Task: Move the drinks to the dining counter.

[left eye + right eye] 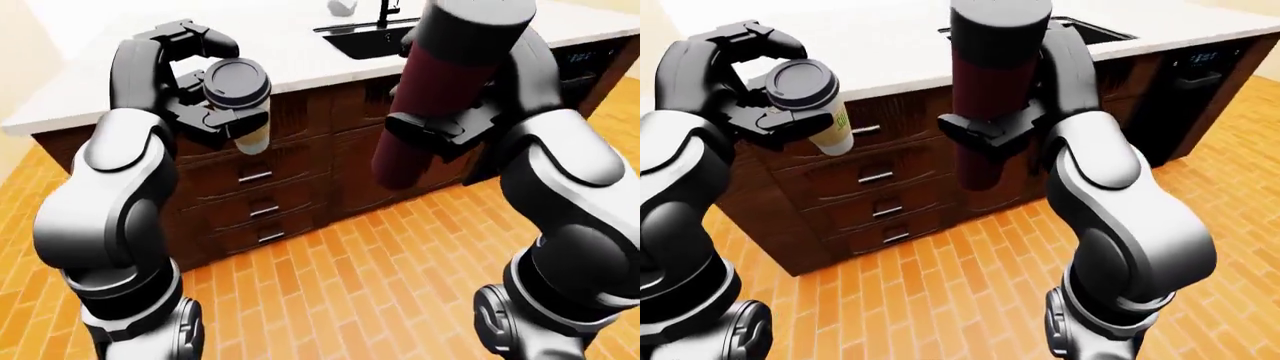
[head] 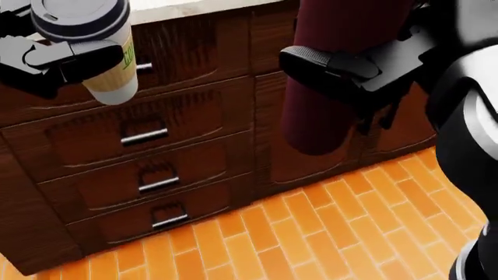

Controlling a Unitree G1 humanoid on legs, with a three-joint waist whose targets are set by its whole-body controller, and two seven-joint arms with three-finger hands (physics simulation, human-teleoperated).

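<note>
Both arms are raised, elbows bent, before the kitchen counter point(image 1: 250, 45). The left hand point(image 1: 205, 97) is closed round a lidded cup point(image 1: 240, 94); the right hand point(image 1: 445, 127) is clamped round a maroon bottle point(image 1: 435, 90).

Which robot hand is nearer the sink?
Right. The right robot hand, gripping the maroon tumbler, sits just below the sink in the left-eye view; the left robot hand, holding the coffee cup, is farther left.

Glossy dark wood drawers point(image 2: 147, 169), matt paper cup point(image 2: 112, 76), smooth maroon tumbler point(image 2: 327, 99), brick-patterned floor point(image 2: 311, 233).
</note>
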